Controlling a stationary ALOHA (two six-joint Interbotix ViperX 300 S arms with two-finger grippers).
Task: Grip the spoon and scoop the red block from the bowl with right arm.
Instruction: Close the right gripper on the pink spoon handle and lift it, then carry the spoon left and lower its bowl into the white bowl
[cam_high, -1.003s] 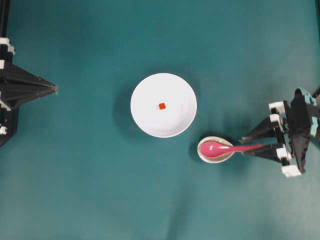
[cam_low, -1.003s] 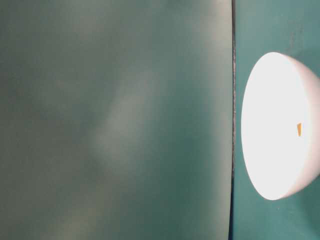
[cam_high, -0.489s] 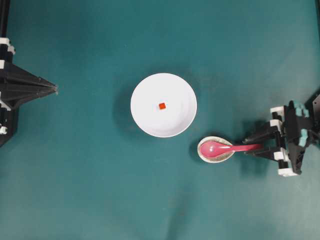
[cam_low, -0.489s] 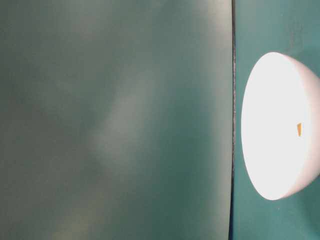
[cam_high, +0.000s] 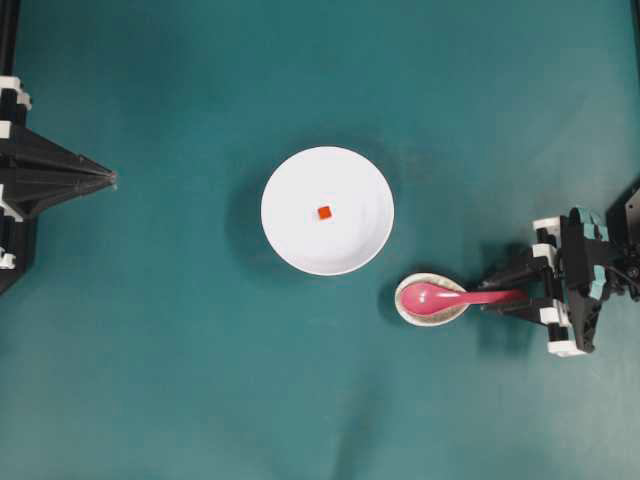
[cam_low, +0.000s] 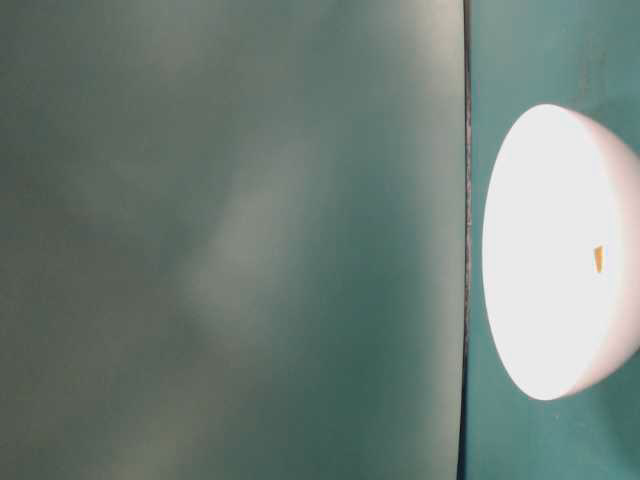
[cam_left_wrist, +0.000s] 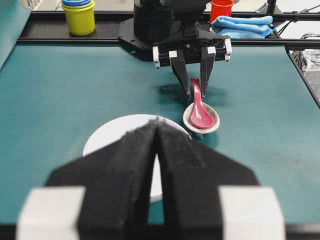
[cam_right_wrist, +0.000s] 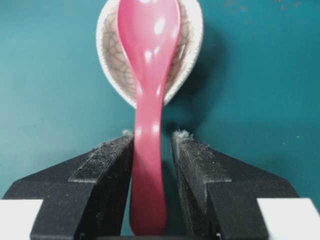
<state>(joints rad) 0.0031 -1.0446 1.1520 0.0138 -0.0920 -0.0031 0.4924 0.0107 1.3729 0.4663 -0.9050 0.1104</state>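
The pink spoon (cam_high: 440, 296) lies with its scoop in a small speckled beige dish (cam_high: 430, 314), its handle pointing right. My right gripper (cam_high: 487, 295) is open and straddles the handle. In the right wrist view the spoon (cam_right_wrist: 148, 75) runs between the fingers (cam_right_wrist: 105, 165); one pad lies against the handle and a gap shows on the other side. The white bowl (cam_high: 280, 190) sits mid-table with the red block (cam_high: 324, 212) inside. My left gripper (cam_high: 110, 178) is shut at the far left, holding nothing.
Seen from the left wrist, beyond the table's far edge stand stacked coloured cups (cam_left_wrist: 80, 17), a red cup (cam_left_wrist: 221, 9) and a blue cloth (cam_left_wrist: 242, 26). The table-level view shows only the bowl (cam_low: 550, 300), the block in it and a blurred teal surface.
My right gripper has come lower and shifted slightly left around the spoon handle, jaws staying wide. Spoon, bowl, block and left arm have not moved.
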